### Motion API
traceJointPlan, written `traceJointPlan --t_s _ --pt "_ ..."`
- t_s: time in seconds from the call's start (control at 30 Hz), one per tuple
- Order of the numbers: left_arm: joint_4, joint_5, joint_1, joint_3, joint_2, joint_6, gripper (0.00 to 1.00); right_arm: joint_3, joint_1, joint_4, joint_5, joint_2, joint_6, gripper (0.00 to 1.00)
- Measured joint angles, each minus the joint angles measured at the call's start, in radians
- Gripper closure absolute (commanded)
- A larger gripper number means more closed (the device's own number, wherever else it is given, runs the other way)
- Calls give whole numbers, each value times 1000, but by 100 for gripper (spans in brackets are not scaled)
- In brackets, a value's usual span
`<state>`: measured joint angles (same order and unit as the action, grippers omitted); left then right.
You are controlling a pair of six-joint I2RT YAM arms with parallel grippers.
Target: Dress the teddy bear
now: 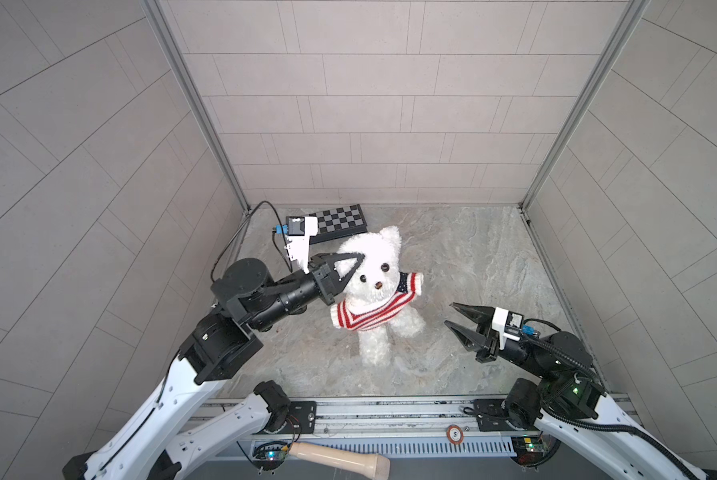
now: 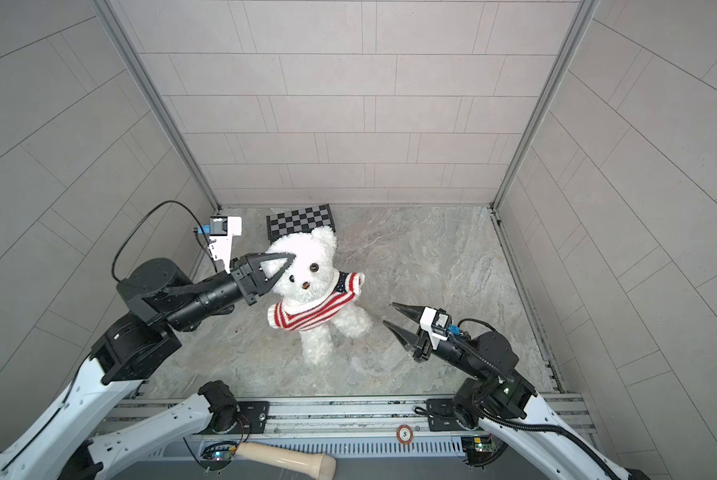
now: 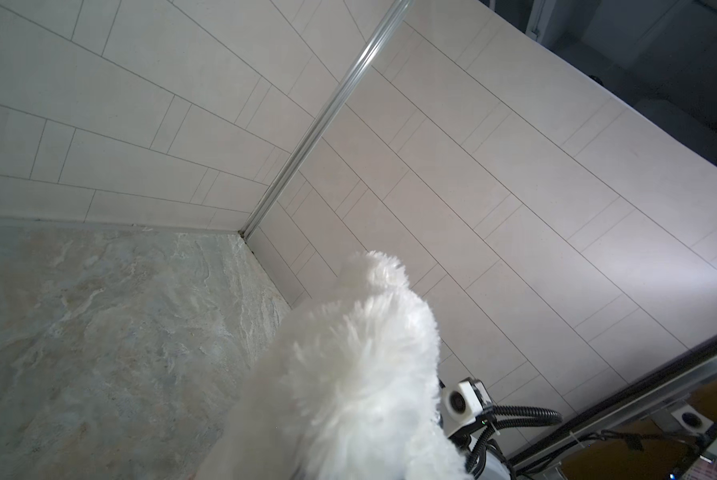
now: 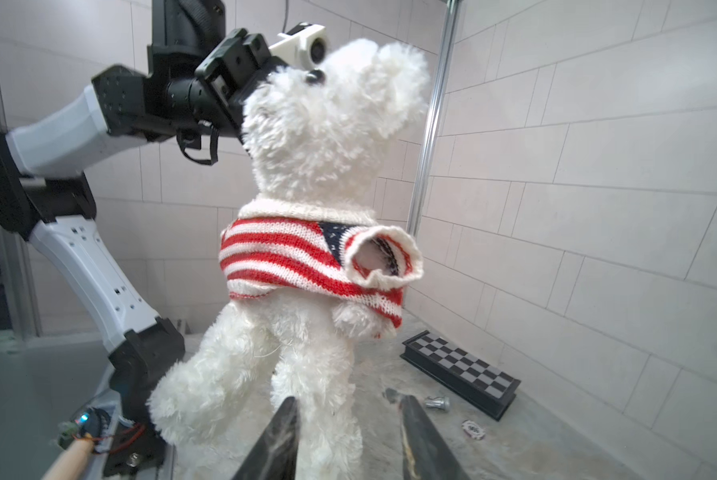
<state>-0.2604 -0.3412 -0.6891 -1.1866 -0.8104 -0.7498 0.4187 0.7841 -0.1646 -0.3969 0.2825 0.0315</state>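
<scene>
The left hand [image 1: 359,258] is clamped on the teddy bear [image 1: 379,270] by its head, keeping it upright at mid-worktop [image 1: 473,257]. The right hand [image 1: 449,314], jaws apart and clear of the bear, should pinch the empty sweater sleeve [image 4: 384,259] gently and work the tucked paw [image 4: 350,318] through.

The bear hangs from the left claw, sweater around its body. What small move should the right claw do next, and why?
Probably raise the open right claw to the sleeve and pinch its cuff: the sleeve looks empty, and a paw pokes out under the sweater hem.
</scene>
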Motion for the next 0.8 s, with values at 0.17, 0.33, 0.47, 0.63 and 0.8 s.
traceJointPlan --t_s 0.17,0.33,0.47,0.63,0.8 --pt "11 -61 84 35 -44 -124 100 39 97 15 91 74 140 62" --pt "49 -106 121 80 -66 -225 100 47 232 -1 226 184 298 69" --pt "72 -136 140 99 -77 -292 100 47 303 -33 309 285 415 69" --pt "96 -148 145 99 -83 -334 100 47 314 -92 358 388 499 70" --pt "111 -153 145 108 -82 -354 100 52 322 -179 386 458 542 67"
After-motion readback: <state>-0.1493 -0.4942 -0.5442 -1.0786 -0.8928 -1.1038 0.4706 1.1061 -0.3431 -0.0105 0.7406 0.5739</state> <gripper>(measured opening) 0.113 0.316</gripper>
